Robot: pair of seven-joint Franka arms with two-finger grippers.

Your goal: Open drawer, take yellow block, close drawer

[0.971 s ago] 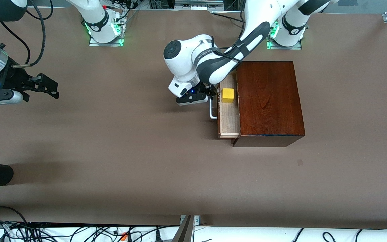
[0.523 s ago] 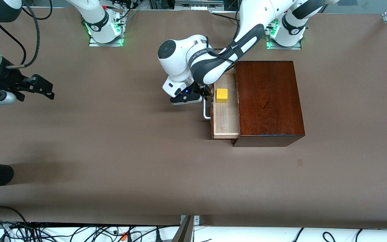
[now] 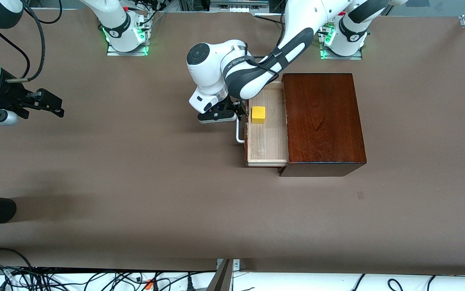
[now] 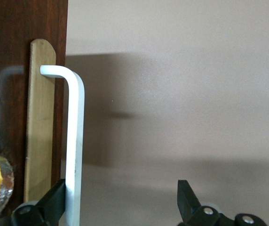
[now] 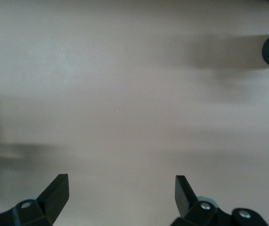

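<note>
**Left fingers hooked at the handle, drawer drawn partway out**

Your left gripper [image 4: 120,207] has its fingers [image 4: 54,205] spread wide, one touching the white handle [image 4: 75,141], the other standing clear over the table [image 3: 135,182]. The handle sits on the dark front of the drawer [image 3: 268,139], which is pulled partway out of the wooden box [image 3: 323,121] toward the right arm's end of the table. You can see the yellow block [image 3: 258,114] resting on the pale drawer floor, just beside the front panel. Your right gripper [image 3: 50,106] waits with its fingers wide apart and empty, above bare table near the right arm's end, well apart from the box.
</note>
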